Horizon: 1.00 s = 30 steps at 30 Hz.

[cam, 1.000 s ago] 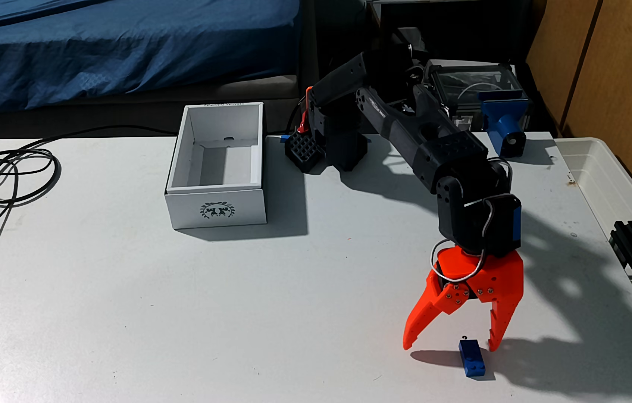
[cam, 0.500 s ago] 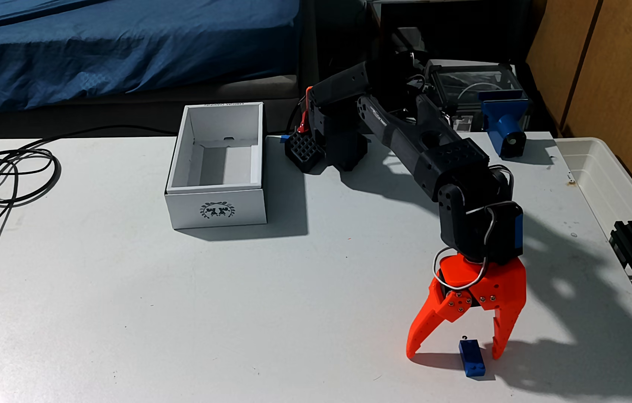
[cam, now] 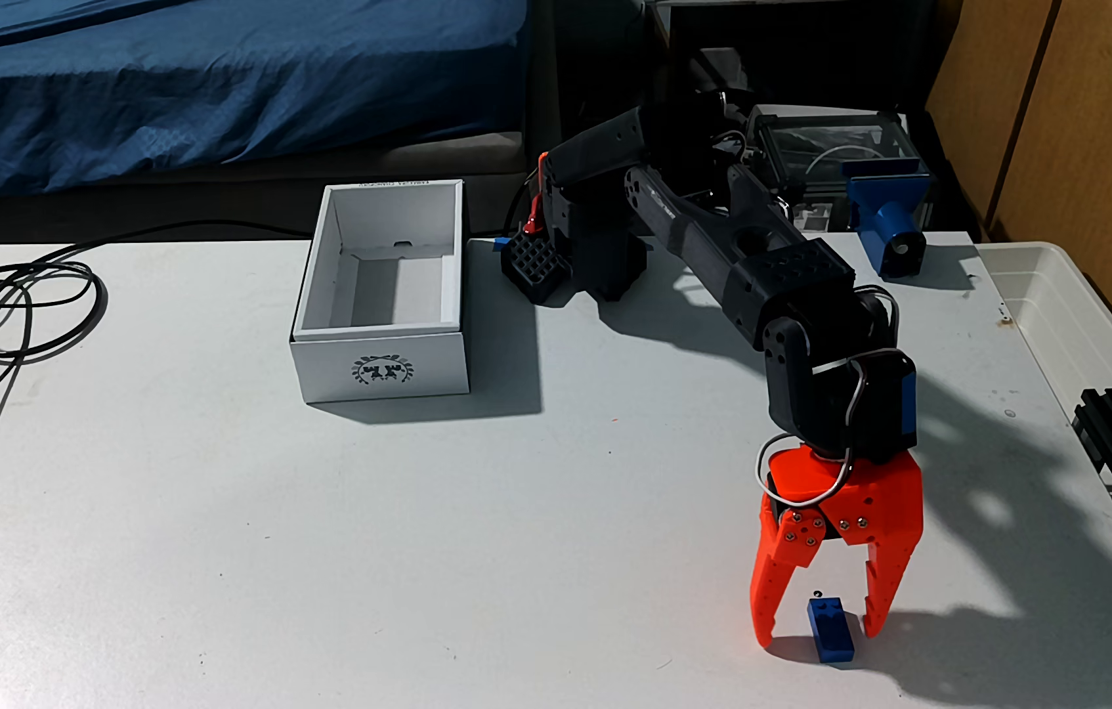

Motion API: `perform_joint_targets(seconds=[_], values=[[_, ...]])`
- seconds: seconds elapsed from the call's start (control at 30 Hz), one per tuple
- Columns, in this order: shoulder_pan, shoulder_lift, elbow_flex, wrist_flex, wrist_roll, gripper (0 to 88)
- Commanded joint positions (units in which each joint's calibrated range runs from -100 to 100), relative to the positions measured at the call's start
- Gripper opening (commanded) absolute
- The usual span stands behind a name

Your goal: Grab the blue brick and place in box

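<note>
In the fixed view the worktop (cam: 267, 545) is a matt, pale grey-white sheet, faintly scuffed and speckled, with hard shadows thrown across its right side. The black arm (cam: 737, 259) reaches out from its blocky base near the far edge and bends down toward the near right, its plastic shells dull and slightly grainy, thin wires looping round the wrist. At its end the gripper (cam: 818, 632) is bright orange printed plastic, two tapering claw-shaped prongs studded with small screws near the hinge; the jaws stand apart, tips down close to the worktop, one either side of the blue brick (cam: 829, 632). The brick is a small glossy oblong with round studs on top, lying flat on the worktop between the prongs, with a gap showing on the left and the right prong just beside it; whether that one touches I cannot tell. Well apart from it, toward the far left, sits the box (cam: 381, 371), crisp white cardboard, rectangular and open-topped, with a dark wreath-like emblem on the short side facing me and nothing visible inside. Black cables (cam: 28, 307) coil loosely at the left edge. A blue clamp piece (cam: 884, 218) with a round front stands at the far right, a translucent whitish tub (cam: 1071, 327) lies beyond the worktop's right edge, and a bed with a rumpled blue cover (cam: 198, 82) fills the background.
</note>
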Motion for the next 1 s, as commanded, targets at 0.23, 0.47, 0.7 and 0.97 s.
perform_joint_targets(seconds=[0.23, 0.47, 0.7, 0.97], values=[[0.0, 0.1, -0.7, 0.6, 0.4, 13.4], [-0.6, 0.1, -0.4, 0.7, 0.9, 13.8], [-0.6, 0.2, 0.1, 0.4, 3.5, 13.4], [-0.6, 0.2, 0.2, 0.8, 4.8, 13.3]])
